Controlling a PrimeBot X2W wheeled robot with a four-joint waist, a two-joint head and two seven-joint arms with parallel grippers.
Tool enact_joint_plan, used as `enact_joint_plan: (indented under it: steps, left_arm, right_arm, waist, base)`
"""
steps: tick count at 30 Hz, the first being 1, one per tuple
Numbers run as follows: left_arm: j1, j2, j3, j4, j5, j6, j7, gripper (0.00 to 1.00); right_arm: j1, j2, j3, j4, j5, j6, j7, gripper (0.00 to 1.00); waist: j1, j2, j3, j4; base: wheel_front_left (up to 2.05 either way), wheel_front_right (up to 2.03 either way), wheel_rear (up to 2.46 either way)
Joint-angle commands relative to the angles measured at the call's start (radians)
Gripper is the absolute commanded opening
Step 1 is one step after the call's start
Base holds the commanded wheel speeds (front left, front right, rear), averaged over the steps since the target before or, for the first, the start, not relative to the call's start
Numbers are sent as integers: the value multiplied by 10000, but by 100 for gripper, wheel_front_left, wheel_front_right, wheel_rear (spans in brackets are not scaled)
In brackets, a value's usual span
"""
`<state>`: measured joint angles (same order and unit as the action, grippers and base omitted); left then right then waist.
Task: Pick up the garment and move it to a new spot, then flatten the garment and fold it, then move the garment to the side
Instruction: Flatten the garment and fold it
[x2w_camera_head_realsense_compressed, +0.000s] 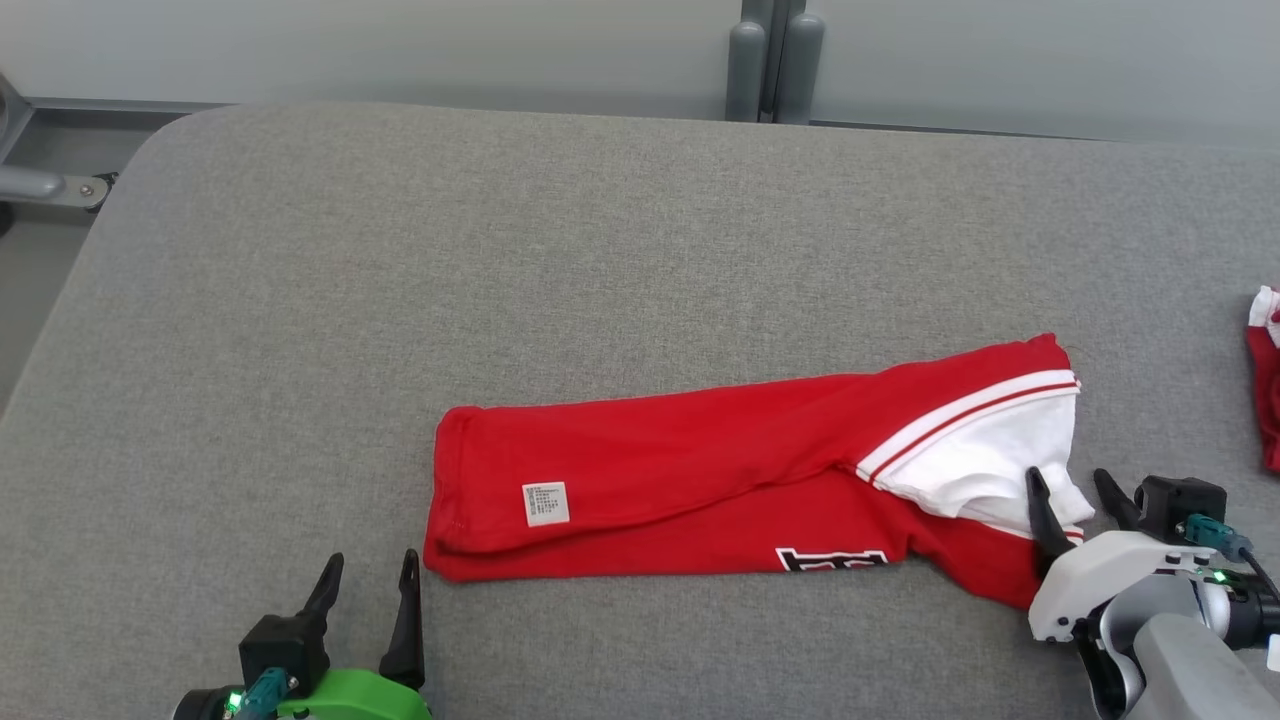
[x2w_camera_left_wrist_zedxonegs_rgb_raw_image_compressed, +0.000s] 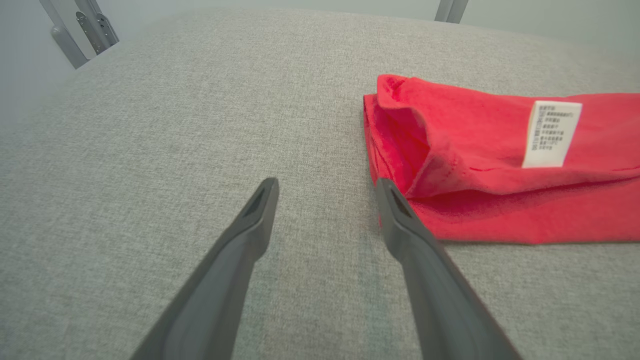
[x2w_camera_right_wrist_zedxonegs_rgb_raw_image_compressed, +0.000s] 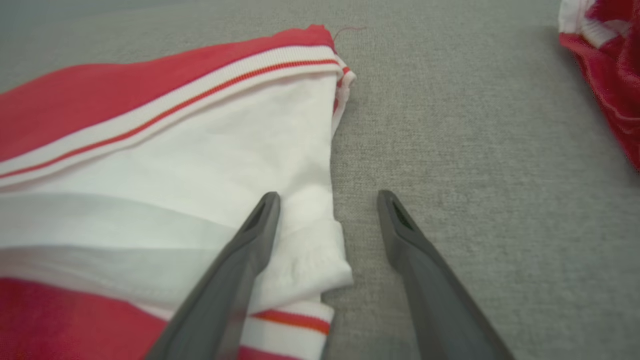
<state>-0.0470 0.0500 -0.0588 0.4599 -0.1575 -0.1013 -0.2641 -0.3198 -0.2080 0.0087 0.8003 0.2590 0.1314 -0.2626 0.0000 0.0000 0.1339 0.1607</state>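
Garment (x2w_camera_head_realsense_compressed: 650, 480) of matt red knit cloth with white ribbed trim and a smooth white label (x2w_camera_head_realsense_compressed: 546, 503); worktop (x2w_camera_head_realsense_compressed: 500, 250) covered in coarse matt grey woven fabric; fingers (x2w_camera_left_wrist_zedxonegs_rgb_raw_image_compressed: 250, 235) of matt dark plastic; left gripper (x2w_camera_head_realsense_compressed: 372, 556) shelled in glossy green plastic, right gripper (x2w_camera_head_realsense_compressed: 1066, 474) in white.

We take this for a robotics lab or test bay, not a home. In the head view a broad table (x2w_camera_head_realsense_compressed: 640, 250) padded in plain grey fabric, with a rounded corner at the upper left, stretches from the left edge to the right, a red garment (x2w_camera_head_realsense_compressed: 700, 470) lying at its centre. Along the top run bare pale wall panels (x2w_camera_head_realsense_compressed: 400, 40) joined by 2 grey posts (x2w_camera_head_realsense_compressed: 775, 65). At the upper left edge a metal bracket (x2w_camera_head_realsense_compressed: 50, 187) juts in.
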Motion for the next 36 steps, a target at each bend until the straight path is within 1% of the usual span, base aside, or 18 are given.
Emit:
enact_joint_plan:
  steps: [1, 2, 3, 6, 9, 13, 14, 15, 16, 19, 23, 26, 27, 30, 34, 36]
  left_arm:
    - [-170, 20, 38, -19, 96, 8, 8, 100]
    - [-192, 21, 49, -25, 104, 4, 8, 100]
    - [-217, 20, 35, -42, 122, 22, 8, 100]
    - [-301, 20, -14, -59, 119, 36, 8, 100]
    - [-314, 21, -81, -110, 97, 51, 8, 100]
    - [-293, 20, -147, -115, 108, 41, 8, 100]
    - [-301, 21, -159, -108, 111, 36, 8, 100]
    - [-317, 21, -176, -110, 110, 31, 8, 100]
    - [-333, 21, -183, -113, 104, 27, 8, 100]
    - [-335, 21, -185, -149, 114, 15, 8, 100]
    - [-234, 21, -142, -188, 155, -2, 8, 100]
    - [-123, 20, -114, -221, 138, -14, 8, 100]
    - [-123, 20, -114, -221, 138, -14, 8, 100]
    - [-52, 18, -106, -249, 91, -20, 8, 100]
    - [53, 20, -151, -279, -5, -28, 8, 100]
    - [87, 20, -184, -278, -30, -37, 8, 100]
  right_arm:
    - [-225, 28, 181, 289, 238, -16, -22, 100]
    - [-187, 150, 458, 541, 407, -13, 17, 100]
    - [-180, 322, 1005, 939, 828, 7, 78, 100]
    - [-265, 361, 1796, 1130, 1486, 22, 88, 100]
    - [-331, 270, 2409, 1207, 2048, 28, 89, 100]
    - [-291, 168, 2960, 1712, 2569, 27, 136, 100]
    - [-287, 183, 3122, 1847, 2665, 27, 210, 75]
    - [-293, 231, 3295, 1932, 2801, 28, 272, 32]
    - [-317, 242, 3442, 1999, 2903, 30, 308, 0]
    - [-483, 122, 3742, 2073, 3209, 17, 262, 0]
    - [-799, -440, 3602, 2168, 3443, -33, 126, 0]
    - [-947, -979, 3012, 2025, 3415, -81, 45, 0]
    - [-947, -979, 3012, 2025, 3415, -81, 45, 0]
    - [-885, -1149, 2225, 1520, 3094, -19, -5, 0]
    - [-665, -1292, 1306, 922, 2525, -19, -9, 0]
    - [-525, -1253, 1132, 494, 2209, -19, -12, 0]
  waist:
    - [0, 0, 67, 43]
    - [0, 0, 83, 44]
    - [0, 0, 112, 20]
    - [0, 0, 143, -14]
    - [0, 0, 137, -34]
    - [0, 0, 97, -27]
    - [0, 0, 94, -14]
    - [0, 0, 95, 0]
    - [0, 0, 96, 15]
    - [0, 0, 80, 60]
    - [0, 0, -38, 73]
    - [0, 0, -178, 37]
    - [0, 0, -178, 37]
    - [0, 0, -320, -49]
    - [0, 0, -495, -194]
    - [0, 0, -567, -257]
  base:
    - [0, 0, 0]
    - [0, 0, 0]
    - [0, 0, 0]
    - [0, 0, 0]
    - [0, 0, 0]
    - [0, 0, 0]
    - [0, 0, 0]
    - [0, 0, 0]
    - [0, 0, 0]
    - [0, 0, 0]
    - [0, 0, 0]
    - [0, 0, 0]
    - [0, 0, 0]
    - [0, 0, 0]
    - [0, 0, 0]
    - [0, 0, 0]
